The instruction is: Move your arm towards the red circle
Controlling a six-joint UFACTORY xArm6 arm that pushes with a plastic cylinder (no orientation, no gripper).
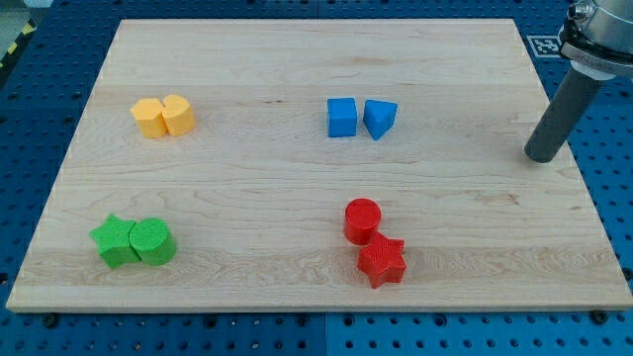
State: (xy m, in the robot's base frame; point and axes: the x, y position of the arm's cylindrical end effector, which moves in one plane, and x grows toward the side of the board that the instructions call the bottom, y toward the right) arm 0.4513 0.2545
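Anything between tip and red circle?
No: in the camera view, only bare board lies between my tip and the red circle.

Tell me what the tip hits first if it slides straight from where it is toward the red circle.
Probably nothing before the red circle itself. My tip sits at the view's right; the blue triangle lies above that line and the red star below it, though depth is uncertain.
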